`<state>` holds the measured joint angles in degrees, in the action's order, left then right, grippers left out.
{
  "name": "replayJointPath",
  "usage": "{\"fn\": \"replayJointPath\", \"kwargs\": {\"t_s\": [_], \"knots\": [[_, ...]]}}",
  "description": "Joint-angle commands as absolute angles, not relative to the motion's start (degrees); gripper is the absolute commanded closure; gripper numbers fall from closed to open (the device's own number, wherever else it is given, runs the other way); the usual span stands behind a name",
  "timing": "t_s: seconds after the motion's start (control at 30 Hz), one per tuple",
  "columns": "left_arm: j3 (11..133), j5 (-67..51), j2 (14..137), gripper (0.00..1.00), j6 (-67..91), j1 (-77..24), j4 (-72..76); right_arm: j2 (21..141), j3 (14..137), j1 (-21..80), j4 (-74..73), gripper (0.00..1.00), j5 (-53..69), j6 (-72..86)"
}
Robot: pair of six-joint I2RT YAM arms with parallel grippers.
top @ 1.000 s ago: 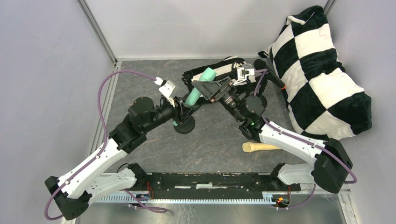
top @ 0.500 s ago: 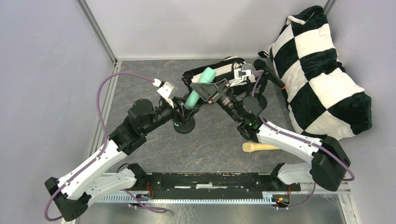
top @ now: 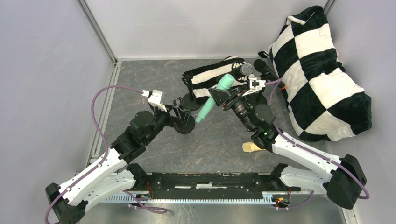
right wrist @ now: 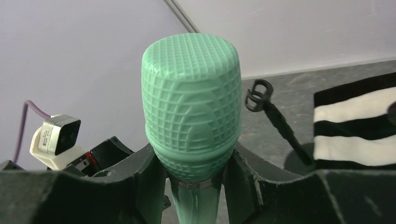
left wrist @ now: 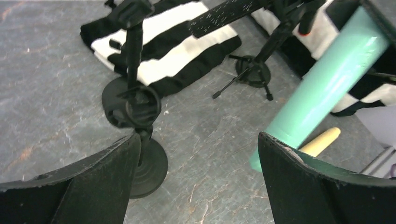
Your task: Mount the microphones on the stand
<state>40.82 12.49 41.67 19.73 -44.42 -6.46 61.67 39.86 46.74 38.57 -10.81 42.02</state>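
Grey stone-look tabletop [top: 140, 74] (pale walls [top: 46, 70])

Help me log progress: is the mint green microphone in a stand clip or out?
Out. The right gripper clamps the mint green microphone below its head, tilted in air; the stand clip beside it is empty.

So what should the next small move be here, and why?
Probably the right pincer should swing the mint mic so its tail meets the empty clip of the near stand. It grips the mic just under the head, the tail hangs beside the clip without touching, and the left pincer is open, holding nothing.
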Motion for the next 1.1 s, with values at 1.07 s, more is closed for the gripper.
{"fn": "replayJointPath", "kwargs": {"t_s": [1.07], "knots": [[16.32, 0.97, 69.45, 0.22, 11.59, -32.04, 59.65, 50.38, 36.63, 46.62, 24.15, 1.00, 7.12, 16.22]]}}
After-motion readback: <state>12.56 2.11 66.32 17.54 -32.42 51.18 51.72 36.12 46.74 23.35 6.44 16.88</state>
